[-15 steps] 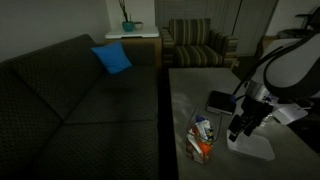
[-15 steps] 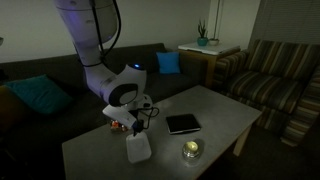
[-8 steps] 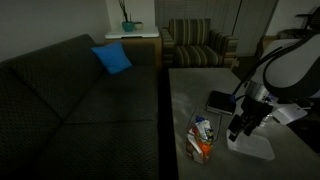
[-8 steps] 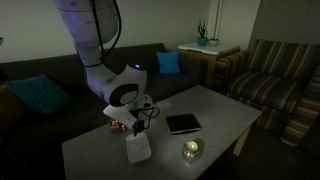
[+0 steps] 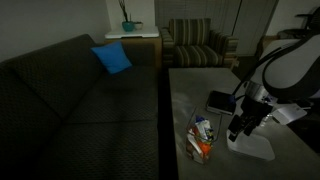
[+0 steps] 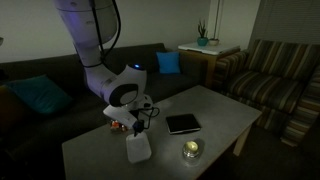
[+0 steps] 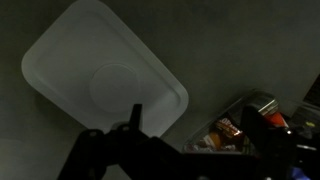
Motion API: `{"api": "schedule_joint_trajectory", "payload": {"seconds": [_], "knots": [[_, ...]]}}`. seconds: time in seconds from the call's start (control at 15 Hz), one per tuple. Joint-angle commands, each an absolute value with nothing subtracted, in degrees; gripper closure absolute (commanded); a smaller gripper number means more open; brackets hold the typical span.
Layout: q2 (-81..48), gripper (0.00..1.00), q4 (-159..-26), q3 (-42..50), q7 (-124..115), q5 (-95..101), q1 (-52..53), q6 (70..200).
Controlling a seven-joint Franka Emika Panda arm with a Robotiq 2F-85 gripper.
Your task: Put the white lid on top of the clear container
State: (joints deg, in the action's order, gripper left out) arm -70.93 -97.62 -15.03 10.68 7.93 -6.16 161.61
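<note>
wrist: white lid [image 7: 105,78] whole | exterior: gripper [image 5: 238,130] above it; jaws spread

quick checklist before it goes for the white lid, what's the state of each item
1. Fingers open: ok, they stand wide apart in the wrist view.
2. White lid flat and uncovered on the table: ok.
3. Fingers centred on the lid: not ok; in the wrist view one finger is at the lid's edge and the other is towards the clear container.
4. Container upright beside the lid: ok in an exterior view.
5. Container contents below its rim: cannot tell, too dark.
6. Black flat object away from the lid and container: ok.
</note>
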Motion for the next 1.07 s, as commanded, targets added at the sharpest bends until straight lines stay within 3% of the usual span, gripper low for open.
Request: {"api": "schedule_joint_trajectory", "payload": {"seconds": [0.0, 0.27, 1.0], "knots": [[-71.6, 0.0, -95.1, -10.4, 8.6, 6.2, -1.5, 159.9], [-73.3, 0.0, -92.7, -5.7, 5.8, 6.4, 1.8, 159.4], [-84.4, 0.0, -79.8, -3.5, 0.8, 3.5, 2.6, 162.1]]}}
